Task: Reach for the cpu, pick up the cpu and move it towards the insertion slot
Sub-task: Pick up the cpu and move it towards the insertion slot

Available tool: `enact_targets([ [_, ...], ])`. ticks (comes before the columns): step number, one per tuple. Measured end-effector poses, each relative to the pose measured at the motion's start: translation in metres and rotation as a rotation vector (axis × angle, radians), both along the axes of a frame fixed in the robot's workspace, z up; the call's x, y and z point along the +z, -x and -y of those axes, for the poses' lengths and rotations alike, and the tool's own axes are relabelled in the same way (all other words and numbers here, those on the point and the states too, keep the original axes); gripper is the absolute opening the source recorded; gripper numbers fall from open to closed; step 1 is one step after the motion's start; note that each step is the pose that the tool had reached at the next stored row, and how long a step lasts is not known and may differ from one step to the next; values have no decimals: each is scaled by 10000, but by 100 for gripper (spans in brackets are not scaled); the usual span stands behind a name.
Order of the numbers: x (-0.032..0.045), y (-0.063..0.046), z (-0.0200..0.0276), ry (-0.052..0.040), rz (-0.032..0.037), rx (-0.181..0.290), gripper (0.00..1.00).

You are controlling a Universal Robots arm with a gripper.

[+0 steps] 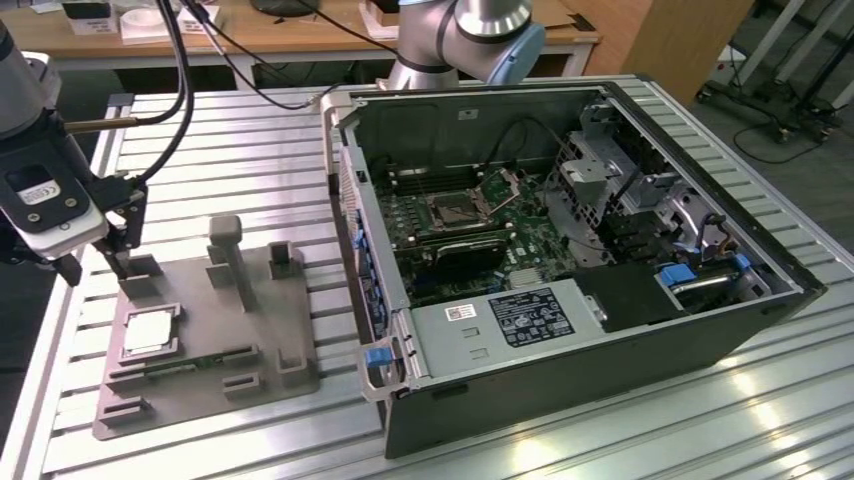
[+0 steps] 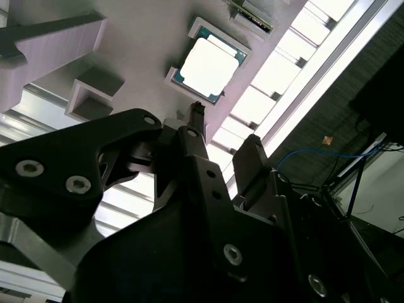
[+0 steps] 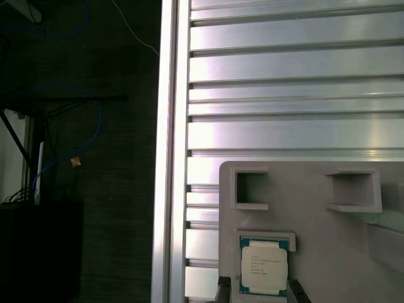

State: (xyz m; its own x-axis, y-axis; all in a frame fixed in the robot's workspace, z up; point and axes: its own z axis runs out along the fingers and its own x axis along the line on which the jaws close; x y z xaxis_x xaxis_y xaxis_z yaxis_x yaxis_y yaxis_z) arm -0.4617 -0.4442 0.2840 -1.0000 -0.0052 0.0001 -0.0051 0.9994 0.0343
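The cpu (image 1: 147, 333), a silvery square chip, lies flat in a pocket of the grey tray (image 1: 267, 330) at the exterior view's left. My gripper (image 1: 96, 265) hangs above the tray's far-left corner, just behind the cpu, open with nothing between its fingers. In the second wrist view the cpu (image 2: 208, 68) lies beyond the two dark fingers (image 2: 196, 120), which stand apart. In the first wrist view the cpu (image 3: 264, 268) sits between the two fingertips (image 3: 222, 287). The insertion slot (image 1: 454, 212), with its metal frame and raised hinged plate, is inside the open computer case.
The open computer case (image 1: 534, 320) stands on the slatted aluminium table (image 1: 227, 160) to the exterior view's right of the tray. Raised blocks (image 1: 227, 250) and a memory stick (image 1: 200, 362) are on the tray. The table edge (image 3: 169, 158) runs close beside the tray.
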Motion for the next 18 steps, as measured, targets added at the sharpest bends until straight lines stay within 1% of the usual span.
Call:
enact_targets([
  [4,-6,0,0,0,0,0,46],
  [6,-22,0,2,-6,4,0,47],
  [7,-33,0,4,-7,1,1,53],
  [8,-49,0,6,-11,0,1,53],
  [9,-69,-1,10,-16,0,1,59],
  [11,-104,0,30,-21,-1,1,59],
  [14,-160,-10,73,-33,2,1,59],
  [18,-232,-72,103,-34,-1,1,59],
])
